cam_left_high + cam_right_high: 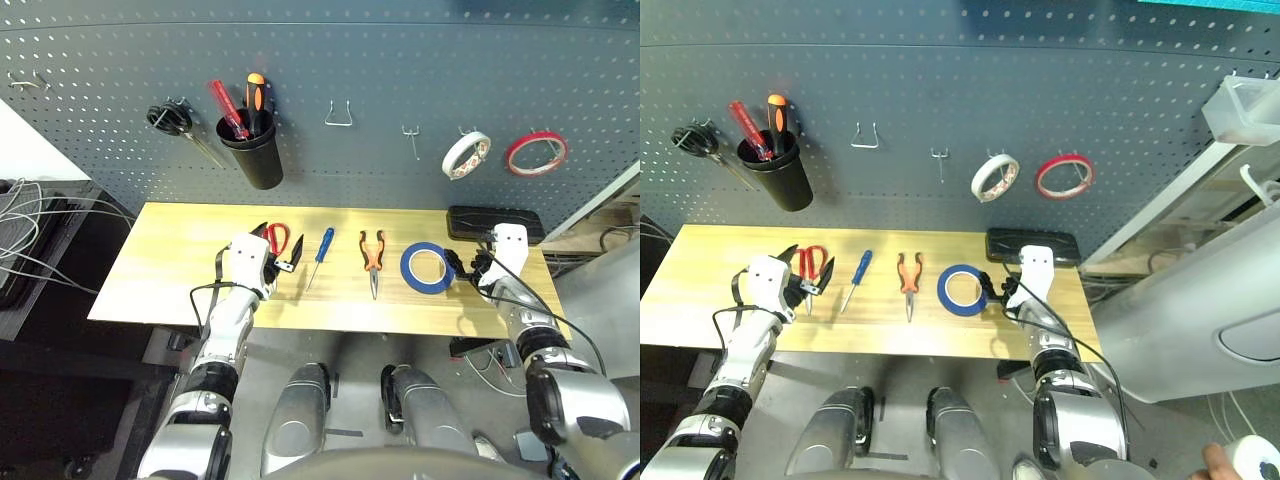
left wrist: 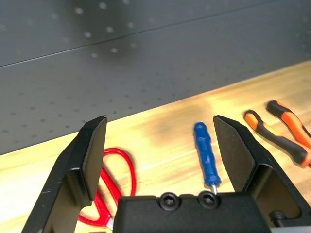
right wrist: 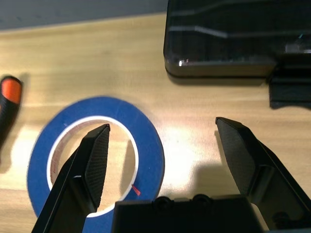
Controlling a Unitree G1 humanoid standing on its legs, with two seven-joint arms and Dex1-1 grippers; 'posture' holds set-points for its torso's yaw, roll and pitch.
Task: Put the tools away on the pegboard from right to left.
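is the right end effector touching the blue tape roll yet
Cannot tell. In the right wrist view the open right end effector straddles the blue tape roll's rim, one finger overlapping its hole, but no contact or gap shows plainly.

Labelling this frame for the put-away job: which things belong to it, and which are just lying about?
Job: blue tape roll, pliers, blue screwdriver, red scissors, pegboard.
Lying about: white tape roll, red tape roll, black case, black-handled scissors.

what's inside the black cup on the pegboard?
Two tools stand in the cup: one with a red handle and a screwdriver with an orange-and-black handle. Their lower ends are covered by the cup wall.
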